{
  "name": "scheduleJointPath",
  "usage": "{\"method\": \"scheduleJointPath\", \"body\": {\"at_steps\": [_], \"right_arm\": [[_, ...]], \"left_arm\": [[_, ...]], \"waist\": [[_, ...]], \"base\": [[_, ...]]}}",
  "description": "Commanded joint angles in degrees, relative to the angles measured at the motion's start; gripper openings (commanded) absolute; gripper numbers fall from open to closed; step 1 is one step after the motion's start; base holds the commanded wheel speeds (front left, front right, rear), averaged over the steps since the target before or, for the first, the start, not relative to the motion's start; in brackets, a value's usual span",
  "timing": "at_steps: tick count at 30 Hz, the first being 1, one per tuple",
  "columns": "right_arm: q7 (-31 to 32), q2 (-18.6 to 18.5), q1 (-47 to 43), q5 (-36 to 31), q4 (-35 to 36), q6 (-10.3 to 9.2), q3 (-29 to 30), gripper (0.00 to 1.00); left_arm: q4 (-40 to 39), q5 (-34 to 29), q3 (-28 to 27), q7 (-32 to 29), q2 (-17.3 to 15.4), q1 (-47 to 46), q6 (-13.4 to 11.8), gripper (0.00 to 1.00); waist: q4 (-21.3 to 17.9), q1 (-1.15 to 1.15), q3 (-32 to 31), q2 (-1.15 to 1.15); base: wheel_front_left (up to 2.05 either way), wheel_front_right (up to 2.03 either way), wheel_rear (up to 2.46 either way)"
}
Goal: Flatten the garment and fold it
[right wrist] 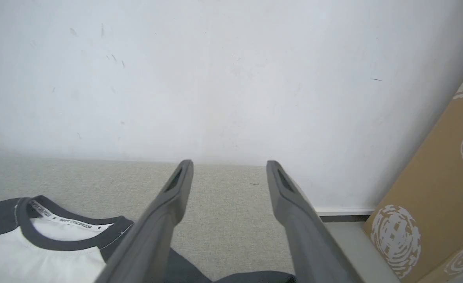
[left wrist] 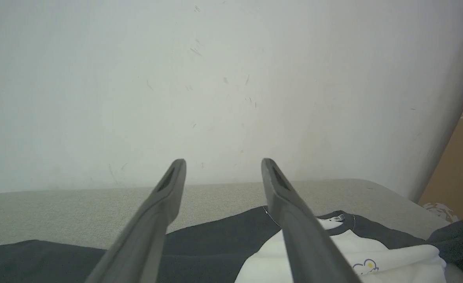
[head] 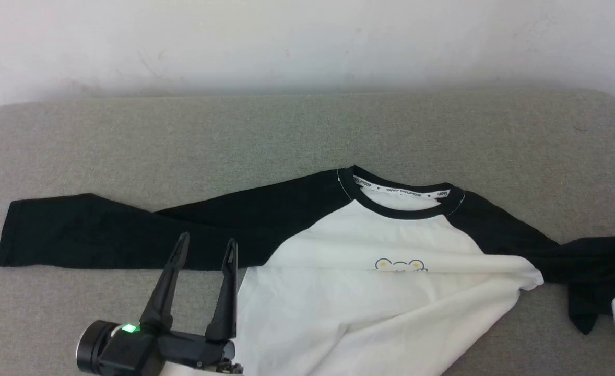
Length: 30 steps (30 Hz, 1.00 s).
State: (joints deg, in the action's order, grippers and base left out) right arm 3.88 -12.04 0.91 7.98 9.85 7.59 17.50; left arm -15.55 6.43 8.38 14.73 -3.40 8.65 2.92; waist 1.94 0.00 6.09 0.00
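White and black cloth makes up the one garment (head: 370, 292), a T-shirt lying face up across the middle of the grey fabric-covered counter (head: 297, 130), collar toward the wall. Its white body panel is creased, with a fold crossing the chest and half hiding a small yellow-and-blue print (head: 400, 265), and the lower part runs off the near edge of the head view. Of its two black sleeves, the one on the robot's left (head: 104, 232) lies stretched out flat, while the one on the right (head: 584, 266) is bunched into a heap near the counter's right end. One white band with small dark lettering (head: 401, 191) lines the inside of the black collar. Two grippers are in sight, each with two dark fingers. The left gripper (head: 208, 239) points over the flat sleeve just beside the white panel, fingers spread wide with nothing between them. The right gripper (right wrist: 230, 163) is by the bunched sleeve at the right edge, its fingers likewise wide apart and holding nothing. Behind the counter stands a plain white wall (head: 307, 42), and brown cardboard with white swirl prints (right wrist: 432, 204) leans at the right.
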Motion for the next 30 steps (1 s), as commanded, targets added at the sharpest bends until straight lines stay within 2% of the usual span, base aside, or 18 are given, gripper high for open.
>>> {"method": "scheduleJointPath", "body": {"at_steps": [1,4,6,12,17,21,25,30], "right_arm": [[-1.95,2.25,-2.24,-0.63,1.18,-0.1,-0.21,1.0],[-5.83,6.98,-6.79,-3.14,4.77,-0.1,-0.98,1.0],[-7.78,8.54,-10.06,-3.79,5.95,-0.1,-1.71,1.0],[-11.02,9.13,-15.17,0.55,4.87,-0.1,-2.74,1.0],[-12.27,9.14,-14.32,1.58,4.68,-0.1,-3.79,1.0],[-12.78,9.15,-11.89,1.83,5.19,-0.1,-4.47,1.0],[-13.48,9.15,-9.38,2.09,5.43,-0.1,-4.34,1.0],[-14.47,9.15,-6.88,3.24,4.19,-0.1,-5.03,1.0]], "left_arm": [[-0.23,-0.34,-0.27,0.27,0.17,1.08,0.17,1.0],[0.12,-0.05,-0.48,0.27,0.23,2.37,0.14,1.0],[0.74,0.04,-0.39,0.27,0.27,3.3,0.14,1.0],[1.7,-0.06,-0.62,0.27,0.26,3.81,0.33,1.0],[3.3,-0.92,-0.17,-0.64,-2.48,-1.67,2.02,1.0],[4.76,-0.18,1.3,-8.14,-6.84,-12.77,3.71,1.0],[7.0,3.0,5.22,-18.08,-11.74,-26.73,4.45,1.0],[11.28,10.48,15.37,-31.2,-18.9,-42.33,4.54,1.0]], "waist": [[-0.31,0.0,-0.46,0.0],[-0.41,0.0,-0.99,0.0],[-0.43,0.0,-1.29,0.0],[-1.63,0.0,-1.5,0.0],[-2.86,0.0,0.42,0.0],[-3.89,0.0,3.96,0.0],[-5.16,0.0,8.56,0.0],[-6.82,0.0,13.81,0.0]], "base": [[0.0,0.0,0.0],[0.0,0.0,0.0],[0.0,0.0,0.0],[0.0,0.0,0.0],[0.0,0.0,0.0],[0.0,0.0,0.0],[0.0,0.0,0.0],[0.0,0.0,0.0]]}}
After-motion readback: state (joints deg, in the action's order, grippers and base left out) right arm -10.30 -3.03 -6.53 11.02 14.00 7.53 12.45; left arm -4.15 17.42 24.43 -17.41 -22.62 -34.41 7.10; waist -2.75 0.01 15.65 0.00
